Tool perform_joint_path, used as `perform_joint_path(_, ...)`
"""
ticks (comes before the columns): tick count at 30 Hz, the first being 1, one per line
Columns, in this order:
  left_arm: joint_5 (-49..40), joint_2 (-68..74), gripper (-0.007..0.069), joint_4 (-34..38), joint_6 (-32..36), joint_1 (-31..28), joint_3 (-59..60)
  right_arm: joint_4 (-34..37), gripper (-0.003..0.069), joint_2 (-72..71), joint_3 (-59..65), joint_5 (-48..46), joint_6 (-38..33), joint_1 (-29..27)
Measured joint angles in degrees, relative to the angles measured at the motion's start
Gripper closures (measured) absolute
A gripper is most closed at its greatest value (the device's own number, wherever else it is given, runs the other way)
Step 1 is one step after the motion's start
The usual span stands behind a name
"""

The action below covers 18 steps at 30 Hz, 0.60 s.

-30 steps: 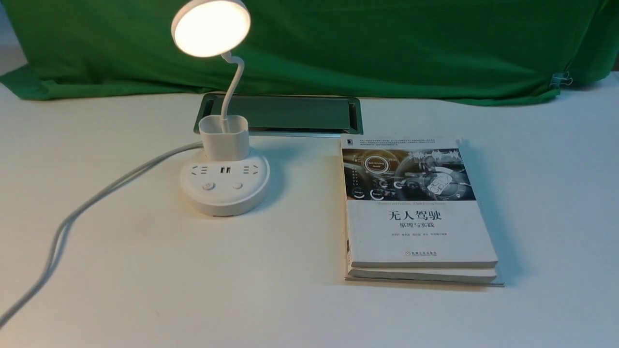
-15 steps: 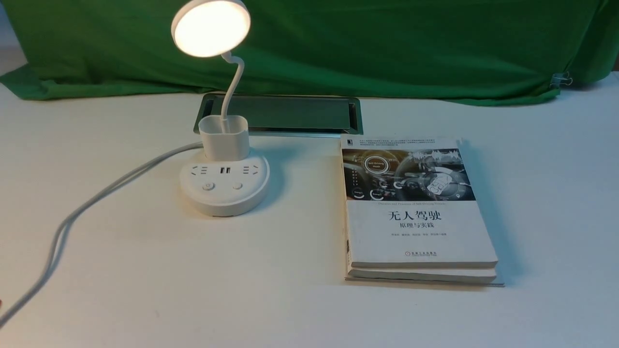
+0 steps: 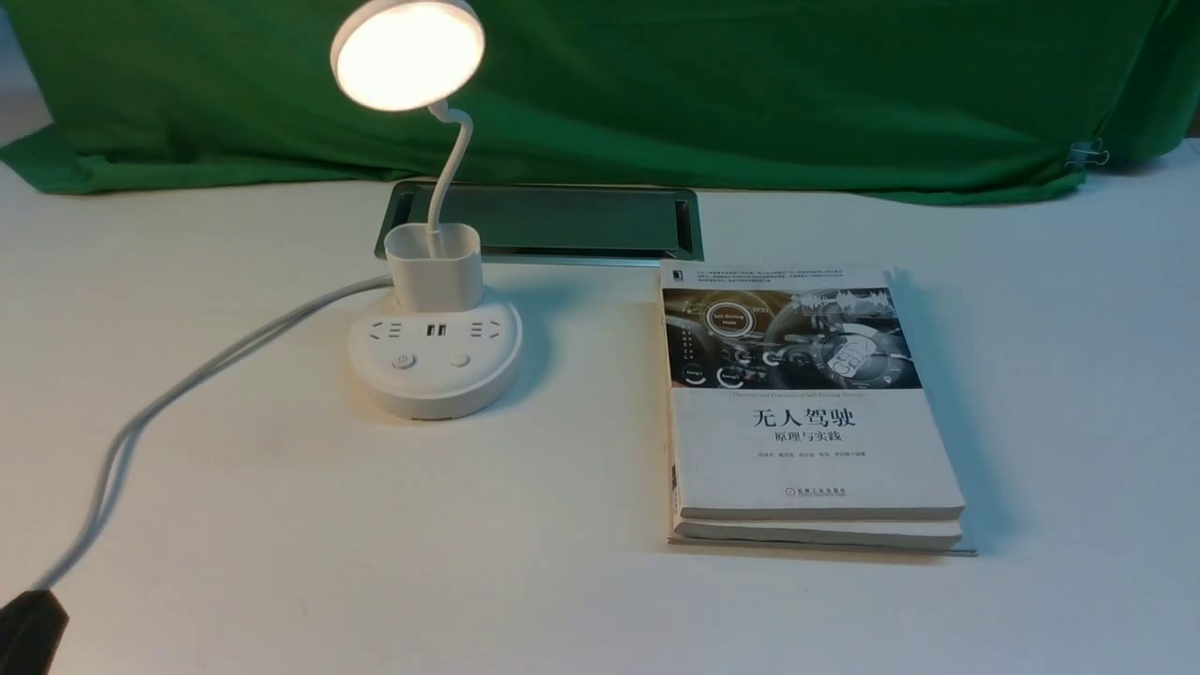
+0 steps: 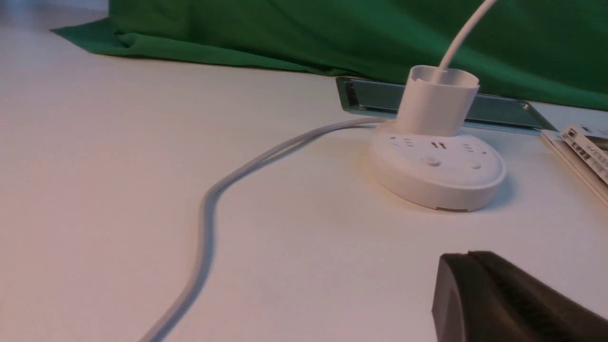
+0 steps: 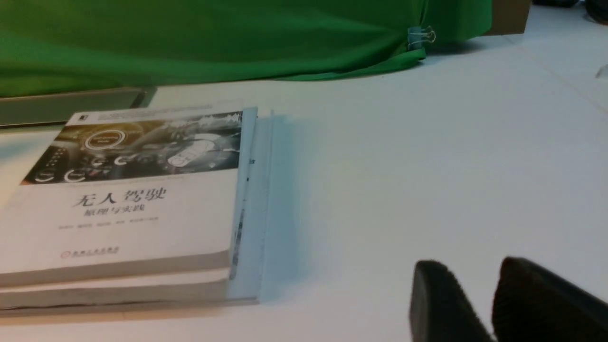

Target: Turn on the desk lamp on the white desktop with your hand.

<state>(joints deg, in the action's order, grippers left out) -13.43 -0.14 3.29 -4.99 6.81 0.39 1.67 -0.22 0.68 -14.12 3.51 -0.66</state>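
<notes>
The desk lamp stands at the left of the white desktop (image 3: pixel 375 544). Its disc head (image 3: pixel 408 54) glows, and its round base (image 3: pixel 434 361) carries two buttons (image 3: pixel 404 361). My left gripper (image 3: pixel 28 628) shows only as a black tip at the bottom-left corner of the front view, far nearer than the lamp. In the left wrist view its jaws (image 4: pixel 468 256) are pressed together and hold nothing, a stretch short of the base (image 4: pixel 437 171). My right gripper (image 5: pixel 475 263) is slightly open and empty, low over the desktop right of the book.
The lamp's grey cord (image 3: pixel 187 384) runs from the base toward the near left edge. A stack of two books (image 3: pixel 811 412) lies right of the lamp. A metal-rimmed hatch (image 3: pixel 562 220) sits behind the lamp. Green cloth (image 3: pixel 750 84) covers the back.
The tip of my left gripper has come into the front view at the bottom-left corner. The lamp glows in all the frames and has not moved.
</notes>
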Motion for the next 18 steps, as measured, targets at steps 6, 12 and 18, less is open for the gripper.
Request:
perform_joint_path(6,0.00,0.00,0.0624,-0.20,0.13,0.55,0.00,0.00,0.0418,0.00,0.00,0.00,0.00,0.00)
perform_joint_path(12,0.00,0.00,0.0624,-0.40,0.24,0.73,0.00,0.00,0.0418,0.00,0.00,-0.05,0.00,0.00)
perform_joint_path(18,0.00,0.00,0.0624,-0.42,0.26,0.73,0.00,0.00,0.0418,0.00,0.00,-0.05,0.00,0.00)
